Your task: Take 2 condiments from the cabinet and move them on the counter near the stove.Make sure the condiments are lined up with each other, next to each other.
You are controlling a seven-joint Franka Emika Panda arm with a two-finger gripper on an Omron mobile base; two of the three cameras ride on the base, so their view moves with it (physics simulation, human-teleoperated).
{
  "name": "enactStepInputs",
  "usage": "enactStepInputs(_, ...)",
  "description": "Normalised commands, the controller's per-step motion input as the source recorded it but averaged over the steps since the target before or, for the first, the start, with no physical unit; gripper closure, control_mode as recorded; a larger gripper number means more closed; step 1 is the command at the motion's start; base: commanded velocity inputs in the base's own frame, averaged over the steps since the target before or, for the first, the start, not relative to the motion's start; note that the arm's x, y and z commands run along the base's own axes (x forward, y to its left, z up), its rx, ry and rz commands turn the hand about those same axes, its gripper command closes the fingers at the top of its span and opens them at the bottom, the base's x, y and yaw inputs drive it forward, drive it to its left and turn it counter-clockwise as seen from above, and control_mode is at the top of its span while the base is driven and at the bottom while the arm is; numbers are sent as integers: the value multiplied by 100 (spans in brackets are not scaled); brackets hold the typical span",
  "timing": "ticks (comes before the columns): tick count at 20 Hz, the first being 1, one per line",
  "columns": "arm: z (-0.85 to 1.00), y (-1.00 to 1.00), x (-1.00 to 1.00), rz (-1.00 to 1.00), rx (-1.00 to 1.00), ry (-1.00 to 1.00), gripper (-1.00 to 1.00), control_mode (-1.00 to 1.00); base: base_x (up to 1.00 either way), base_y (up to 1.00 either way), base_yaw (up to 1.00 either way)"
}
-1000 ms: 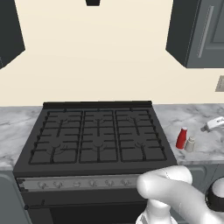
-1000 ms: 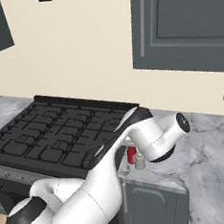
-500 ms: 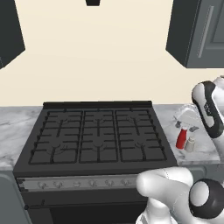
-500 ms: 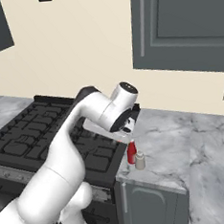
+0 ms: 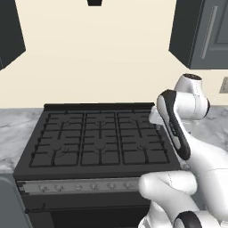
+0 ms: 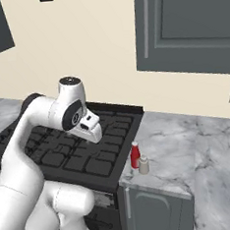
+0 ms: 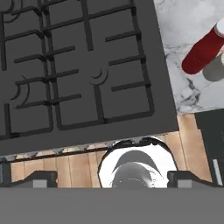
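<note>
Marble, grey-white with darker veins, makes the counter on both sides of the wide black stove, and dark grey units stand under it. Behind them the wall is plain cream, and a dark grey cabinet with a long silver bar handle hangs above the counter, its door shut. The red squeeze bottle and the short beige jar stand upright on the counter just beside the right edge of the stove, close to the front edge of the slab, next to each other. In the hand view the red bottle shows at the upper right, with wooden floor below the stove's front. The pincer hangs over the stove grates, jaws wide apart and holding nothing.
</note>
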Motion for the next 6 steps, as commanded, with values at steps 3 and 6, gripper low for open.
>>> enactStepInputs(3,46,34,-17,-30,-8,1,-100,-100,0,0,0)
enactStepInputs(6,29,13,-37,-29,-6,-1,-100,-100,0,0,0)
